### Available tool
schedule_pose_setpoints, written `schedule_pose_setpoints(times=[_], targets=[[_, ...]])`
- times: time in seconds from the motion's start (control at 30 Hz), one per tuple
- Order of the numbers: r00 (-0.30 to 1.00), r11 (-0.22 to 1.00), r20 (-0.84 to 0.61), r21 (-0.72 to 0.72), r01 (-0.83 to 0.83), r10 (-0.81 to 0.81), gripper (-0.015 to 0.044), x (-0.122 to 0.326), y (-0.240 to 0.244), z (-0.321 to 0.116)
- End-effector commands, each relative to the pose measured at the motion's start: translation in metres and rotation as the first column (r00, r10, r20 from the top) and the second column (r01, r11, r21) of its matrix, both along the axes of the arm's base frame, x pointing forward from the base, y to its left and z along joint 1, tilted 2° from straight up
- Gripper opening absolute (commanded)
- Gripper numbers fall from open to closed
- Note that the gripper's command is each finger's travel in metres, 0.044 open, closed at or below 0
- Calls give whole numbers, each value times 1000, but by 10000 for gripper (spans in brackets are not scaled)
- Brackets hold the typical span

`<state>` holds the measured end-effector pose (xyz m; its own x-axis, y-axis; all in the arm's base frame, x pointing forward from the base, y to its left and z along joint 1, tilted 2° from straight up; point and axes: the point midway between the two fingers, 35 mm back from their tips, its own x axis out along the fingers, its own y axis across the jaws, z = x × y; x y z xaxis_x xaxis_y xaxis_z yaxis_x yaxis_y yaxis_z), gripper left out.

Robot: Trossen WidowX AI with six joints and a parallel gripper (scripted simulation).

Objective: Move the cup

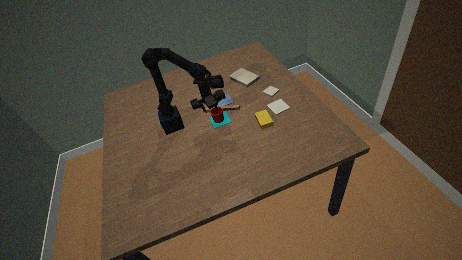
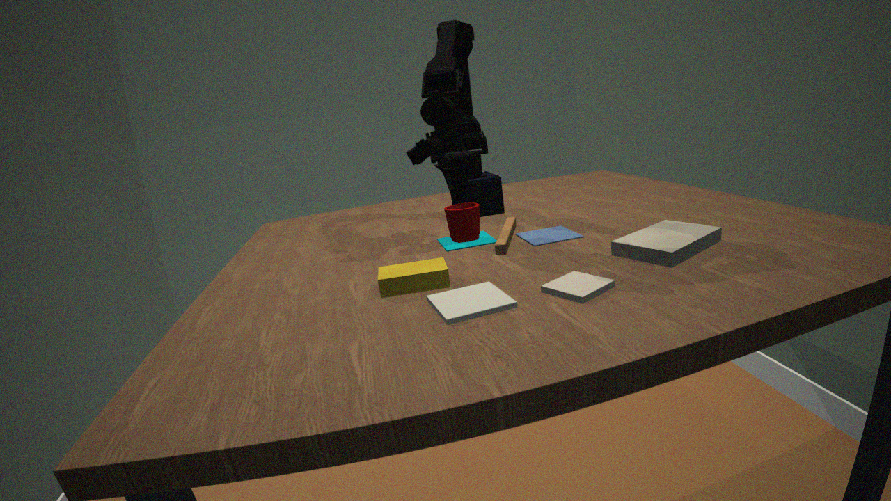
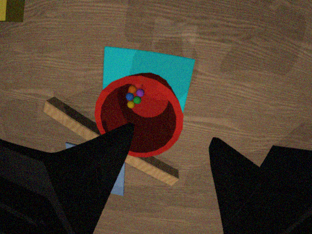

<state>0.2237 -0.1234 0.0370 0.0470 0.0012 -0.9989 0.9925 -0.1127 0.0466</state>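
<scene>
The red cup (image 1: 217, 116) (image 2: 463, 224) (image 3: 179, 130) stands upright on the teal pad (image 1: 227, 120) (image 2: 448, 244) (image 3: 117, 63). Several coloured marbles (image 3: 137, 100) lie inside at its bottom. My gripper (image 1: 211, 109) (image 2: 454, 202) (image 3: 173, 136) is open at the cup's rim height or a little above. In the wrist view one finger overlaps the cup's opening and the other is off to the right of the cup; whether either touches it cannot be told. The blue pad (image 1: 227, 100) (image 2: 550, 235) (image 3: 119, 185) has no cup on it and is partly hidden by a finger in the wrist view.
A wooden bar (image 1: 232, 107) (image 2: 506, 235) (image 3: 146, 167) lies between the two pads. A yellow block (image 1: 264, 118) (image 2: 413, 277) (image 3: 13, 10), a flat white slab (image 1: 278, 106) (image 2: 471, 302), a smaller slab (image 1: 270, 90) (image 2: 578, 285) and a thicker slab (image 1: 244, 77) (image 2: 666, 238) lie farther from the arm's base.
</scene>
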Motion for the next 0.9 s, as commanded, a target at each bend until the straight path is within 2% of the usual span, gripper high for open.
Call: schedule_pose_setpoints(times=[0.0, 0.1, 0.53, 0.87], targets=[[1000, 1000, -1, 0, 0, 0, 364, 0, 0, 0], [1000, 1000, 0, 0, 0, 0, 440, 0, 0, 7], [1000, 1000, 8, 1, -3, 3, 440, -4, -2, 62], [1000, 1000, 3, -3, 0, 0, 440, -4, -3, 60]])
